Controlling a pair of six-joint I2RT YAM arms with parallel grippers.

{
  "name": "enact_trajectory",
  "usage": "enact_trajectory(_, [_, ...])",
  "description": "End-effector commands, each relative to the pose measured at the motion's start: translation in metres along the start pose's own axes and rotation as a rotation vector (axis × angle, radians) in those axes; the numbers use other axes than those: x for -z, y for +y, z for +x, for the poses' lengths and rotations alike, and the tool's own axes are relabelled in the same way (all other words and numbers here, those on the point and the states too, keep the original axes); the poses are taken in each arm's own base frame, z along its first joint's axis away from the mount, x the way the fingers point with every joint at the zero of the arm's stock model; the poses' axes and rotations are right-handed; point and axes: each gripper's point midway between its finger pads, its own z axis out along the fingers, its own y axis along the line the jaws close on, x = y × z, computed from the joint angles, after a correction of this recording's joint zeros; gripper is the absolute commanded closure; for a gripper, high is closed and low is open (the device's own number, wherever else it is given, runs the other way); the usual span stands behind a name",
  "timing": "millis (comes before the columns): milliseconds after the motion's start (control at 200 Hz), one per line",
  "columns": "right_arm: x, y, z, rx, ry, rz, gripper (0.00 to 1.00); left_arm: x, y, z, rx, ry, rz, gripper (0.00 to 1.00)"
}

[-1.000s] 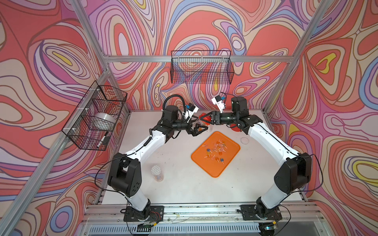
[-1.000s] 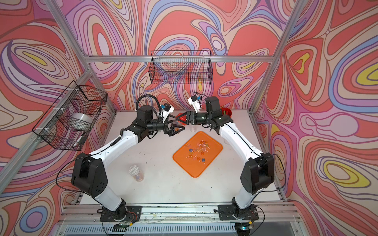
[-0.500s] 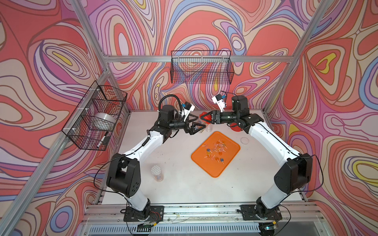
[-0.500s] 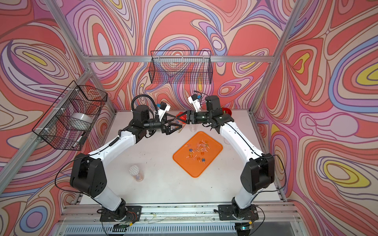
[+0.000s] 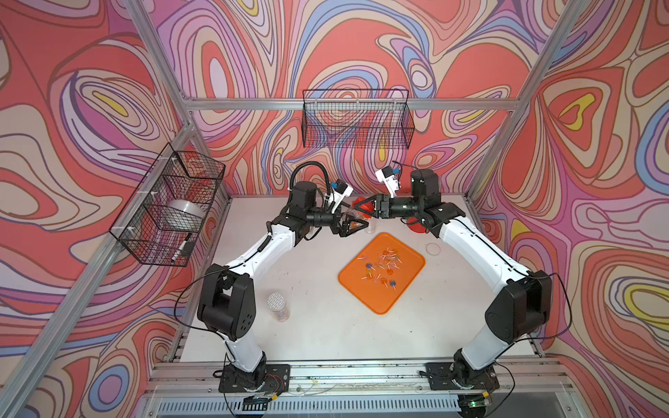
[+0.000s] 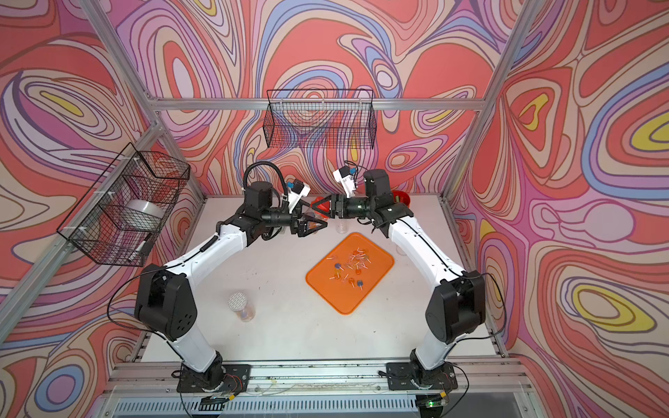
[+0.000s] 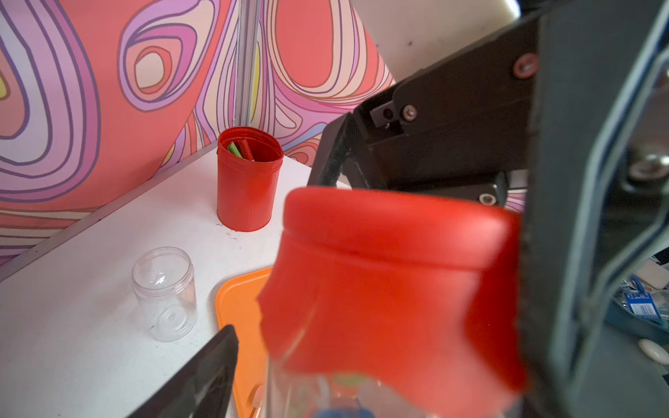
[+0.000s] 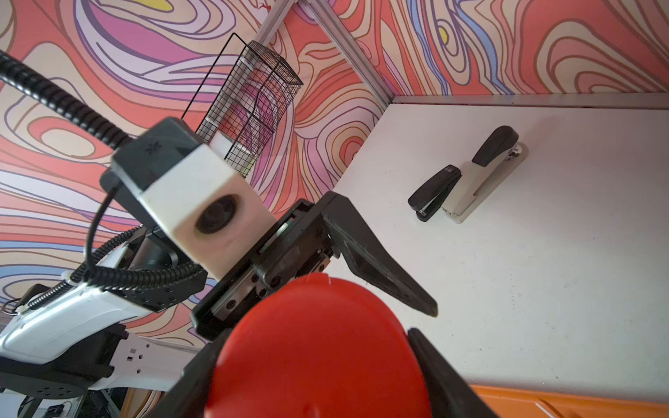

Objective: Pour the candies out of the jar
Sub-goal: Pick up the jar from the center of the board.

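Your arms meet over the far worktop (image 6: pixel 289 325). The right pincer (image 6: pixel 319 208) clamps a red lid (image 6: pixel 323 205). Your left pincer (image 6: pixel 318 226), fingers apart, sits right against it around a clear jar (image 6: pixel 314 224) that is hard to make out. Candies (image 6: pixel 349 266) lie scattered on the orange tray (image 6: pixel 336 300), toward its far end. An open clear pot (image 6: pixel 342 227) stands just beyond the tray. A capped pot (image 6: pixel 240 305) stands alone near your left elbow. A red cup (image 6: pixel 402 197) peeks out behind the right arm.
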Motion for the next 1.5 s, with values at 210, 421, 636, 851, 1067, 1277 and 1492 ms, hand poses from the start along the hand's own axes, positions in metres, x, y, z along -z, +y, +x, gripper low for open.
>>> enact_trajectory(210, [0.0004, 0.0085, -0.0021, 0.022, -0.016, -0.032, 0.67, -0.0008, -0.0067, -0.0026, -0.026, 0.013, 0.012, 0.27])
enact_trajectory(421, [-0.0006, 0.0071, -0.0015, 0.015, -0.018, -0.033, 0.67, 0.0005, -0.0069, -0.0023, -0.028, 0.009, 0.005, 0.42])
enact_trajectory(636, [-0.0003, 0.0067, -0.0009, 0.012, -0.021, -0.031, 0.67, 0.0015, -0.0063, -0.0018, -0.031, 0.007, -0.004, 0.50])
enact_trajectory(851, [0.0003, 0.0062, -0.0013, 0.009, -0.024, -0.028, 0.64, 0.0019, -0.0072, -0.0021, -0.032, 0.003, -0.003, 0.61])
enact_trajectory(1067, [0.0006, 0.0076, -0.0031, 0.008, -0.032, -0.029, 0.61, 0.0012, -0.0068, -0.0011, -0.014, 0.010, 0.000, 0.82])
enact_trajectory(1277, [0.0033, 0.0070, -0.0045, 0.004, -0.046, -0.013, 0.50, -0.0006, -0.0030, -0.0016, 0.019, 0.018, -0.008, 1.00])
enact_trajectory(1492, [0.0069, 0.0048, -0.0076, -0.008, -0.069, 0.023, 0.26, 0.0032, -0.0012, -0.0036, -0.002, 0.003, -0.047, 1.00])
